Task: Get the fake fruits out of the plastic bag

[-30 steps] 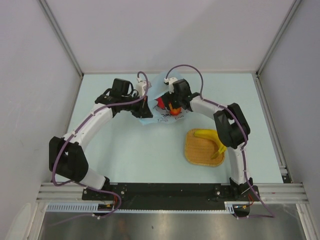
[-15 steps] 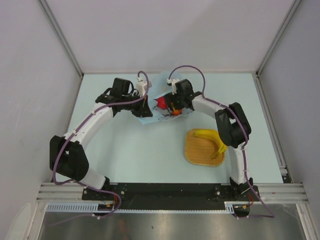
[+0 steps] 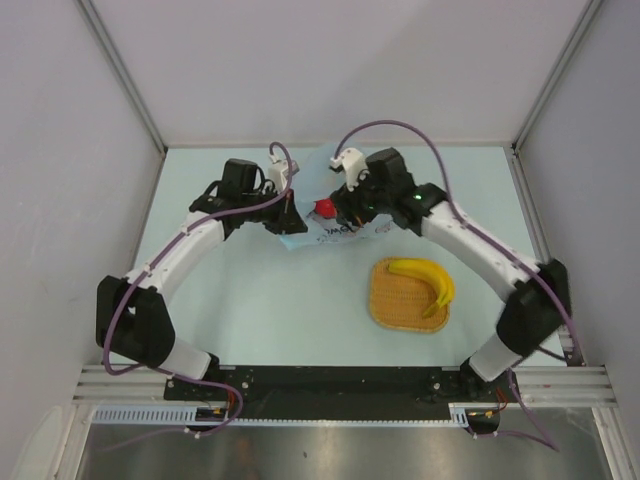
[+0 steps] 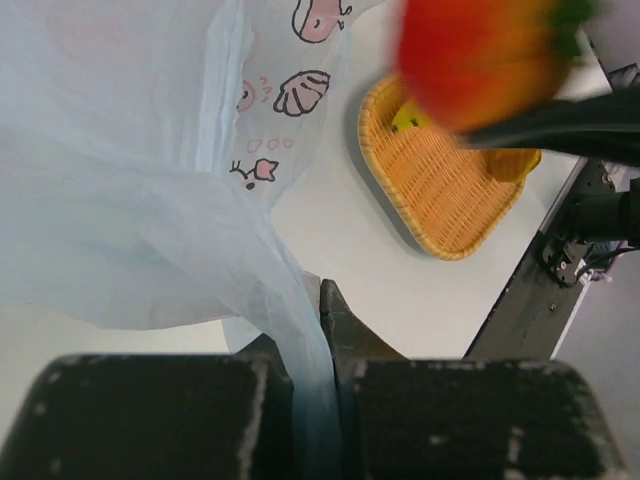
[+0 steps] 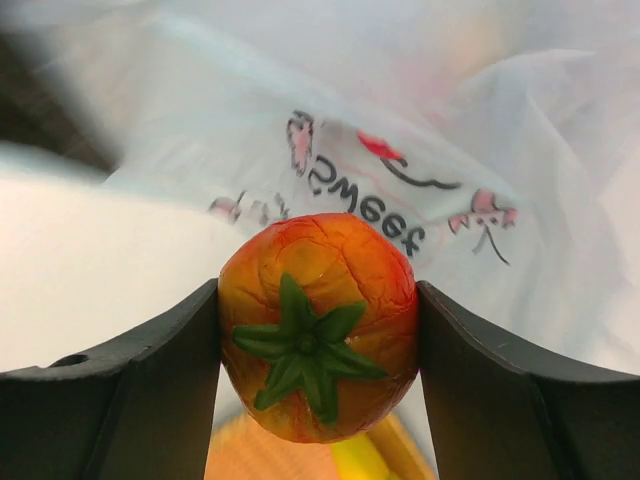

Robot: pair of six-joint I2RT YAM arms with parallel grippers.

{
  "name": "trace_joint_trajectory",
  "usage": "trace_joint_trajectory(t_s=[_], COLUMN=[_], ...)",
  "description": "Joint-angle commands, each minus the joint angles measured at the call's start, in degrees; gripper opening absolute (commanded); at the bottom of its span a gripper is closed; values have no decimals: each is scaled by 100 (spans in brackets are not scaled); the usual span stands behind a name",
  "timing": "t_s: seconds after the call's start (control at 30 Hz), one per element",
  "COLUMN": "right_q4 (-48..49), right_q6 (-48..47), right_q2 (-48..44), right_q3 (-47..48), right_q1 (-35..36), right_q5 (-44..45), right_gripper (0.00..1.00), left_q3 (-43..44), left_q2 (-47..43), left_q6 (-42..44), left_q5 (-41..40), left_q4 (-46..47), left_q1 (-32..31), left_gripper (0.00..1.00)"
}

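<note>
**Item under handling.** The red-orange fruit (image 5: 330, 265), with a green star-shaped top, sits between the two fingers of the right pincer (image 5: 318, 300). Both pads touch its sides at the widest part. It hangs clear of the bag (image 5: 420, 140), which lies behind it.

**Handling judgement.** The fruit looks like hollow glossy plastic, so it is probably light, rigid and somewhat slippery. A hold across the middle, as here, suits a round body. A hold nearer the top or bottom would likely let it squirt out. Only modest squeeze appears necessary.

**Bag.** It is thin, crinkly, limp film that offers no support of its own. The left pincer (image 4: 318, 340) is closed on a fold of its edge and holds that edge up off the table (image 3: 250, 300).

**Other fruit.** A red fruit (image 3: 325, 208) shows at the bag, just beside the right pincer. Whether it lies inside or on the film cannot be told. A banana (image 3: 425, 280) rests on the woven mat (image 3: 395, 300), well apart from the bag.

**Obstructions.** The two pincers work close together over the bag, so the clearance between them needs watching. Loose film near the fruit could catch on a finger. The banana covers the right part of the mat, leaving the left part bare.
</note>
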Motion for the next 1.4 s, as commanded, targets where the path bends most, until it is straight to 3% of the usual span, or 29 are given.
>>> trace_joint_trajectory(t_s=[0.0,0.2,0.33,0.47,0.67,1.03,1.13,1.17,1.37], right_q4=[-762,-1501,-1554,-1080,-693,-24,-16,-24,-270], right_q6=[-798,-994,-1741,-1882,-2278,-2735,-2709,-2683,-2560], right_q2=[-1524,-2412,-2651,-2572,-2116,-1359,-1402,-1411,-2051], right_q3=[-833,-2038,-2828,-3321,-3471,-3516,-3525,-3525,-3306], right_q1=[-63,-28,77,-10,-37,-89,-142,-160,-81], right_q5=[-1191,-1793,-1522,-1152,-1363,-898,-801,-801,-1327], right_gripper=[50,51,52,53,57,62,78,99,100], left_q3=[-72,60,-414,-819,-1021,-987,-890,-881,-854], left_q2=[-128,-382,-619,-1024,-1182,-1165,-1095,-1060,-1015], left_q6=[-50,794,751,786,865,821,786,769,610], left_q5=[-40,-392,-155,-216,-207,-49,-31,3,118], left_q4=[476,-120,-16,73,-51,-59,-60,-68,-24], left_q1=[26,35,26,26,35,35,26,26,35], left_gripper=[3,4,5,5,5,6,6,6,6])
